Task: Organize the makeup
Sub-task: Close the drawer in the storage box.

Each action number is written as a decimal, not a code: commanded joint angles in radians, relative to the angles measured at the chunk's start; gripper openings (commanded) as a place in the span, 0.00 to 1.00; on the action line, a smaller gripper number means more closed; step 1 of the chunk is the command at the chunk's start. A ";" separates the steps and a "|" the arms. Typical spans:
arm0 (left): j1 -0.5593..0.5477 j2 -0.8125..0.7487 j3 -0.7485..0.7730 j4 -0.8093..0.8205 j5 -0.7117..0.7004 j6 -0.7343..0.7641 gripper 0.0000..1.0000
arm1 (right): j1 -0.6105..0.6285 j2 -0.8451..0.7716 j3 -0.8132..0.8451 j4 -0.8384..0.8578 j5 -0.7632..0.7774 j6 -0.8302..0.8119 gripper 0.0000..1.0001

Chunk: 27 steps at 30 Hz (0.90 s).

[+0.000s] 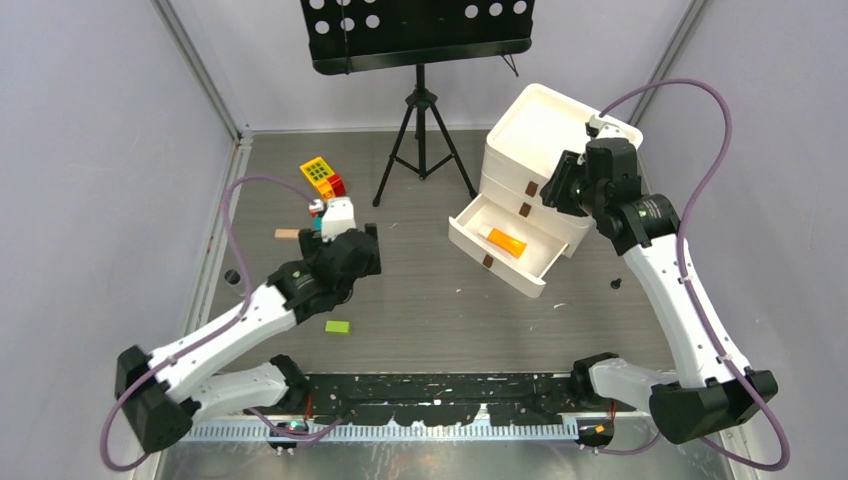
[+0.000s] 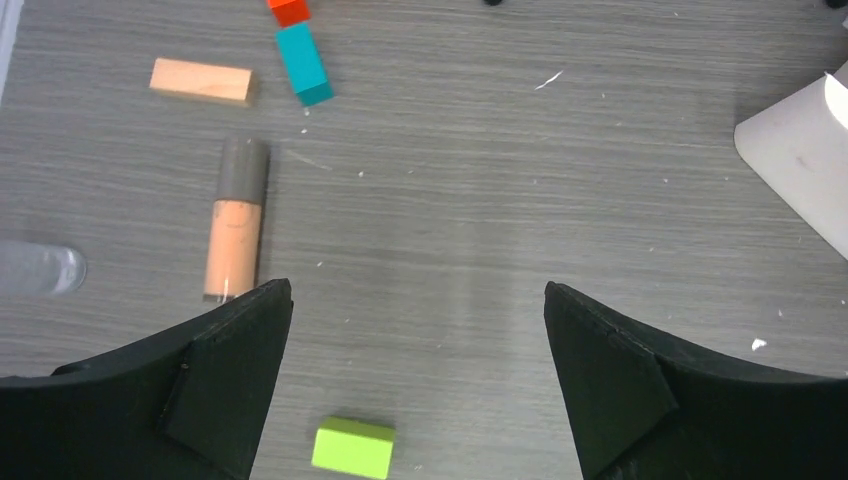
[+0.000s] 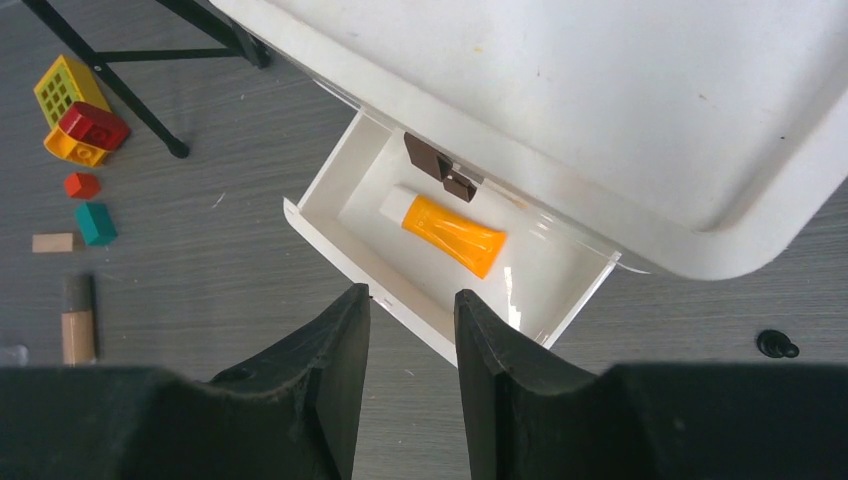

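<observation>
A tan tube (image 2: 235, 222) of makeup with a grey cap lies on the grey table, just ahead of the left finger of my left gripper (image 2: 417, 290). That gripper hangs above the table, open wide and empty. An orange tube (image 3: 452, 230) lies inside the pulled-out bottom drawer (image 1: 470, 240) of the white drawer box (image 1: 545, 125). My right gripper (image 3: 410, 293) hovers over the drawer's front edge, open by a narrow gap with nothing between its fingers. The tan tube (image 3: 77, 322) also shows at the far left of the right wrist view.
A green block (image 2: 352, 447) lies under my left gripper. A teal block (image 2: 303, 63), a red block (image 2: 289, 10) and a wooden block (image 2: 200, 81) lie beyond the tan tube. Yellow and red blocks (image 1: 322, 177) sit near a black tripod stand (image 1: 422, 140). A clear object (image 2: 40, 268) lies at far left.
</observation>
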 commanded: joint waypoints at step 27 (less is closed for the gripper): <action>-0.198 0.571 0.165 0.820 0.334 0.306 0.94 | 0.004 0.271 0.309 -0.039 0.206 0.054 0.42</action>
